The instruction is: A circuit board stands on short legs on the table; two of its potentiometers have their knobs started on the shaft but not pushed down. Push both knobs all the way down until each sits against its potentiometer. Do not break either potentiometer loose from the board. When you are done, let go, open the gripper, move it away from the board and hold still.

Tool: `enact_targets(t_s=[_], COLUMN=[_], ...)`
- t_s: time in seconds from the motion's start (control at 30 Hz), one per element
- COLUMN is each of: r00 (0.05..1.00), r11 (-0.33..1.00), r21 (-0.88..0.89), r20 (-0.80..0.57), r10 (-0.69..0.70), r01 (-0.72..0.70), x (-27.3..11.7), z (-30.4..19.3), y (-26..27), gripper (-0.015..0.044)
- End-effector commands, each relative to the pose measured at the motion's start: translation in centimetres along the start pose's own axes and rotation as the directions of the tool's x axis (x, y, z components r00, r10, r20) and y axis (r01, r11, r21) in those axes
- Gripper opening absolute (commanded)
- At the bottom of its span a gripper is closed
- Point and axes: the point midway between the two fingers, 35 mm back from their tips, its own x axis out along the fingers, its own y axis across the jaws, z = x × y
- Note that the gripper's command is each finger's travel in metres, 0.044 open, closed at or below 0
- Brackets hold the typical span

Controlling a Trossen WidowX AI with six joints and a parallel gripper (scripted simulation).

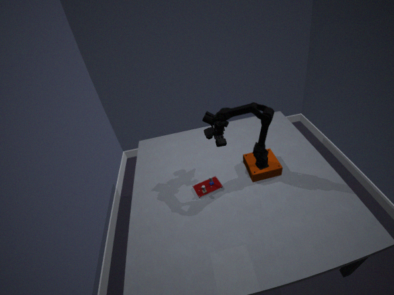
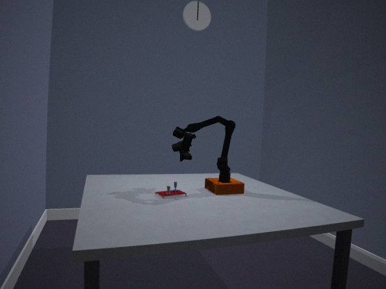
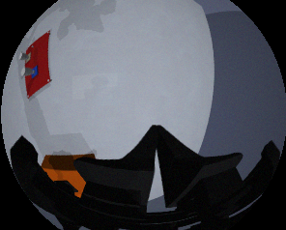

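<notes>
Gripper (image 1: 221, 144) (image 2: 185, 159) (image 3: 156, 129) was closed, nothing held, high above table. Board (image 1: 216, 182) (image 2: 179, 193) (image 3: 43, 60) sat upper left in wrist view; the move needed to go that way, then down.

High, distant top and exterior views share the black jointed arm (image 1: 265, 128) (image 2: 227, 139); top looks steeply down, exterior shallower; the wrist camera looks past the black gripper fingers tableward.

The board (image 1: 207, 187) (image 2: 171, 193) (image 3: 42, 63) is red, the pedestal (image 1: 265, 175) (image 2: 227, 189) (image 3: 62, 162) plain orange.
</notes>
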Motion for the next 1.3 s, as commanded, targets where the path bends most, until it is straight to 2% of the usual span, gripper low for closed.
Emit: enact_targets(t_s=[0.0, 0.37, 0.73, 1.27], r00=[0.996, 0.958, 0.897, 0.893], r11=[0.992, 0.895, 0.693, 0.678], r21=[-0.096, -0.37, -0.609, -0.62], r20=[0.034, 0.04, -0.073, -0.083], r10=[0.08, 0.284, 0.437, 0.443], r01=[-0.076, -0.25, -0.387, -0.394], x=[-0.4, -2.3, -4.8, -3.2], z=[3.0, 8.8, 11.0, 10.9], y=[2.7, 11.6, 21.2, 22.7], gripper=[0.0, 0.0, 0.0, 0.0])
